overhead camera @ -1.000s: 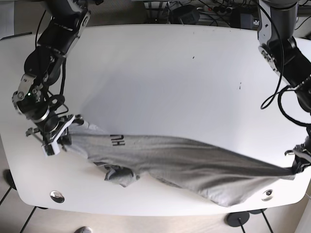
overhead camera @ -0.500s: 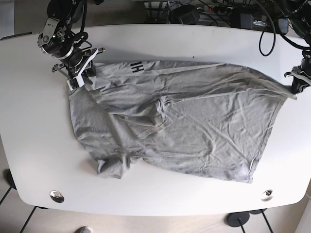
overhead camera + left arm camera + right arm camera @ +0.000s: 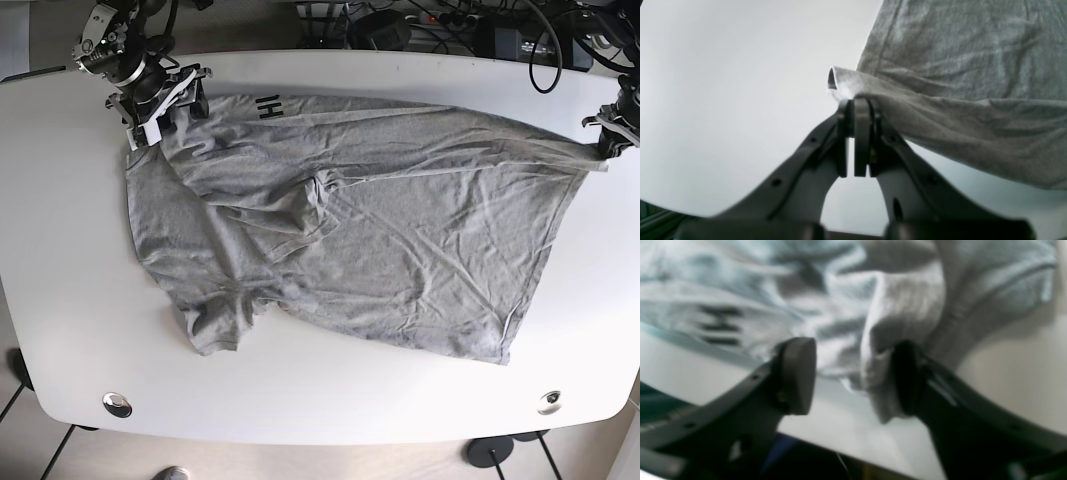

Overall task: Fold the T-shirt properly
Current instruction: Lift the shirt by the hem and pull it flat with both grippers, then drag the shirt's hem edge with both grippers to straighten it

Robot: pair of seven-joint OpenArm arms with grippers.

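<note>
Left wrist: fingers [image 3: 858,133] pinching T-shirt [image 3: 360,230] hem.

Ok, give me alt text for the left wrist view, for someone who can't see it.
The left gripper, jaws shut, pinches a rolled edge of the grey T-shirt. The cloth stretches right over the white table.

Matte black pincer [image 3: 855,133] fingers [image 3: 796,373] — small screw holes, black cables trailing — silver-and-black wrists.

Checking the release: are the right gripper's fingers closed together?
No, the right gripper stands open, T-shirt cloth bunched against one finger.
</note>
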